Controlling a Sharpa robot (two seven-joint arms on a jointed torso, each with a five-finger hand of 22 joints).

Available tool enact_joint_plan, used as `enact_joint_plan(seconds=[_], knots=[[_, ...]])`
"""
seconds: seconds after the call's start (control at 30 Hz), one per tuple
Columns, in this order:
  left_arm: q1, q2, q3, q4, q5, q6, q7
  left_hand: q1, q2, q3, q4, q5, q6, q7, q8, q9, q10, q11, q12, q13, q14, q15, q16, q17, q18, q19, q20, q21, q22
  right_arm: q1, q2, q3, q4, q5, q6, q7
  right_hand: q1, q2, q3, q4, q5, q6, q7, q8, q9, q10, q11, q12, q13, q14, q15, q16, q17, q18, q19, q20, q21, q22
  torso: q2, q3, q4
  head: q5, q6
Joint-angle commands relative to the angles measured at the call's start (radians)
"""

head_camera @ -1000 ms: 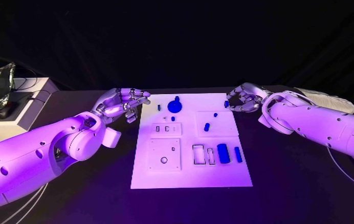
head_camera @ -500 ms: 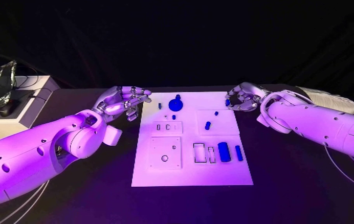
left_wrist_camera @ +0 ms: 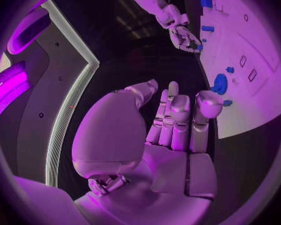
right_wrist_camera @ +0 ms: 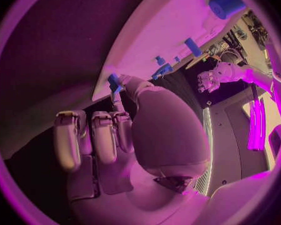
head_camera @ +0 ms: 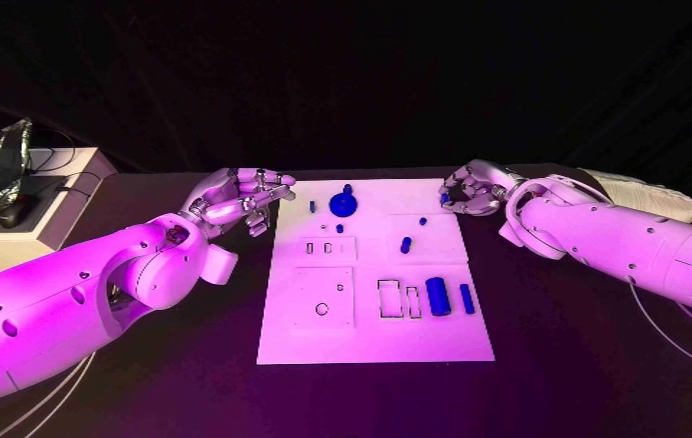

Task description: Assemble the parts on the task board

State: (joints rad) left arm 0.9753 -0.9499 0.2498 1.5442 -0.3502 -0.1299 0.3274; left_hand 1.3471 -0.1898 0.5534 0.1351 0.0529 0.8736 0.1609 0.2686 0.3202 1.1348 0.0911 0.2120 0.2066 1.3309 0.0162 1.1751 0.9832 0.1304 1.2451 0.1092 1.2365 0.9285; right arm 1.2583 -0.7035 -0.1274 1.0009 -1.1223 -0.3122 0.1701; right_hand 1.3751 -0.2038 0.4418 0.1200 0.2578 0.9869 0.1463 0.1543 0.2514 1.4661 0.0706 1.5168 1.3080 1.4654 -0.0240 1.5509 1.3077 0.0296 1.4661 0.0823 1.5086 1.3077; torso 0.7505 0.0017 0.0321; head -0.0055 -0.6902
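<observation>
Head view: the flat white rectangular task board (head_camera: 372, 338) lies in the middle of the black table (head_camera: 577, 358), its long axis running from the near edge toward the far edge. Near its far edge sits a round blue disc part with a short stem (head_camera: 343, 203), the stem pointing to the far edge. A small blue peg (head_camera: 407, 245) lies at mid-board, slightly tilted. Toward the board's right edge two blue bars lie side by side, a thick blue bar (head_camera: 437, 296) and a thin blue bar (head_camera: 466, 299), both with long axes parallel to the board's long sides. Just left of them are empty rectangular slots (head_camera: 389, 299).

The left hand (head_camera: 240, 198) hangs just off the board's far left corner, fingers curled loosely inward and apart from the board; the left wrist view shows its fingers (left_wrist_camera: 178, 120) bent over an empty palm.

The right hand (head_camera: 470, 190) is at the board's far right corner, fingers curled in. In the right wrist view a small blue rectangular piece (right_wrist_camera: 114, 83) stands pinched at its fingertips (right_wrist_camera: 120, 110), long axis pointing away from the palm, toward the board's edge.
</observation>
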Motion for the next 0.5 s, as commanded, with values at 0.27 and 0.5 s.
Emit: enact_joint_plan(seconds=[0.27, 0.5], knots=[[0.000, 0.000, 0.001, 0.004, 0.006, 0.009, 0.009, -0.006, -0.005, 0.002, -0.002, -0.002, -0.007, -0.001, -0.004, 0.001, 0.002, -0.003, 0.007, 0.001, -0.006, -0.002, -0.002, 0.001, -0.005, -0.006, 0.001, 0.002, 0.001, 0.000, 0.008, 0.000, -0.013, -0.016, 0.013, -0.013, -0.003, 0.012, 0.011, -0.002, 0.002, 0.018, -0.006, 0.012, 0.004, 0.058, -0.010, 0.005, 0.212, 0.095, -0.010, 0.005, 0.220, -0.010, 0.071, -0.009, 0.000, 0.196, 0.000, -0.0002, 0.0004, -0.002, -0.001], [0.000, -0.001, 0.001, 0.004, 0.006, 0.009, 0.008, -0.006, -0.004, 0.003, -0.002, -0.002, -0.008, -0.001, -0.004, 0.002, 0.001, -0.003, 0.007, 0.002, -0.005, -0.002, -0.001, 0.003, -0.005, -0.005, 0.001, 0.003, 0.003, 0.000, 0.009, 0.000, -0.012, -0.022, -0.011, -0.021, -0.004, 0.012, 0.013, -0.003, 0.002, 0.020, -0.008, 0.014, 0.005, 0.058, -0.011, 0.005, 0.212, 0.096, -0.011, 0.006, 0.222, -0.010, 0.071, -0.011, 0.000, 0.196, 0.000, 0.0009, -0.0005, -0.001, -0.002]])
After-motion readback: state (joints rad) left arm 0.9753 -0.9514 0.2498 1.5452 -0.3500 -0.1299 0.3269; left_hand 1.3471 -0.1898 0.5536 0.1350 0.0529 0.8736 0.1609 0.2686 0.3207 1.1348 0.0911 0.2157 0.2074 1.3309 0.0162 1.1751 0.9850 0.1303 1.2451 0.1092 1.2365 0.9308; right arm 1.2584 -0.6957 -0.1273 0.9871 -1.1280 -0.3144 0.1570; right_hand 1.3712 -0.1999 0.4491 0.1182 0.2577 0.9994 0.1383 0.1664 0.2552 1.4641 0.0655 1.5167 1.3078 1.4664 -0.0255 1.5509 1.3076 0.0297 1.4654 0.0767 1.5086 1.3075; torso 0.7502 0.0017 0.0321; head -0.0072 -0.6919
